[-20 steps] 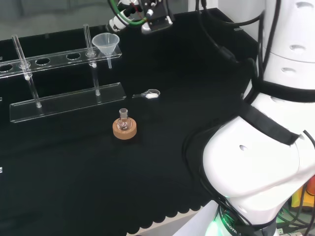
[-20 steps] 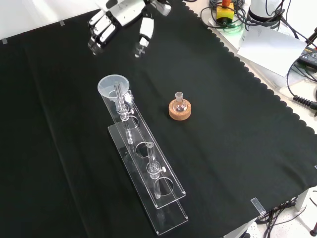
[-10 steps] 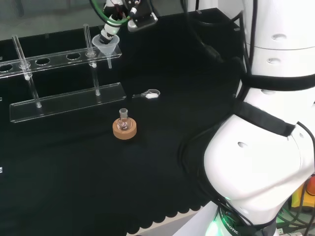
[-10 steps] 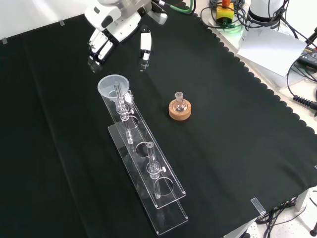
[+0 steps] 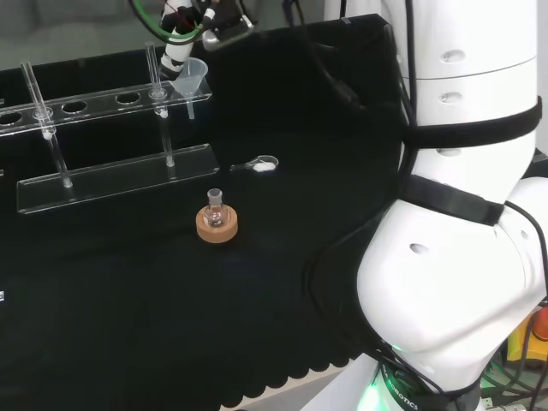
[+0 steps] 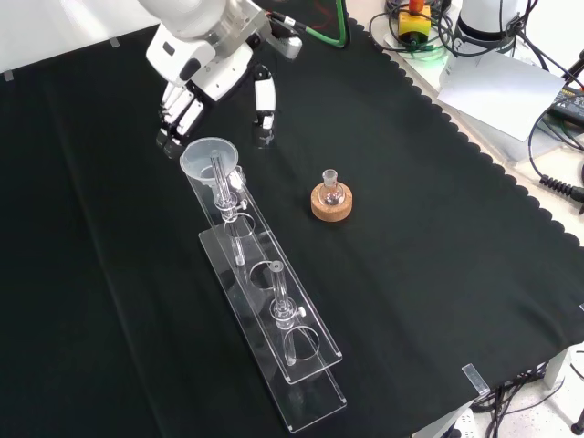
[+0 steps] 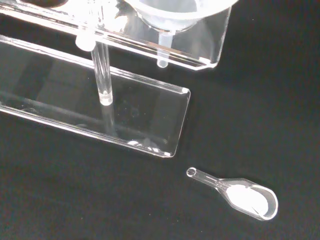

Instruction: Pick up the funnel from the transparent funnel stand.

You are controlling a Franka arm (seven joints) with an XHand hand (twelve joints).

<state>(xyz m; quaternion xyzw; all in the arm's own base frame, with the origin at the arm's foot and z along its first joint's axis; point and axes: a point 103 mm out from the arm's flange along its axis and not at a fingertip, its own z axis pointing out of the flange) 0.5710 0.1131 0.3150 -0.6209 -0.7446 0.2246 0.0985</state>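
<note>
The clear funnel (image 6: 209,158) sits in the end hole of the transparent stand (image 6: 290,351), at the end nearest the hand. In the head view the funnel (image 5: 190,76) is at the right end of the stand's top rail (image 5: 94,102). The black and white hand (image 6: 208,78) hovers just above and behind the funnel, open. Its fingers (image 6: 173,117) hang on one side of the funnel's rim and its thumb (image 6: 265,102) on the other, touching nothing. In the head view the hand (image 5: 177,50) is right above the funnel. The wrist view shows the funnel's cone (image 7: 170,12) and the stand's base (image 7: 125,115).
A small round flask on a cork ring (image 6: 330,199) stands to the right of the stand in the front view. A clear spoon holding white powder (image 7: 242,196) lies on the cloth near the stand's end, and in the head view the spoon (image 5: 261,164) lies behind the flask (image 5: 216,221).
The hand has come down and closer to the funnel, from off beyond the stand's end to just over the rim. The funnel and the stand have not moved.
</note>
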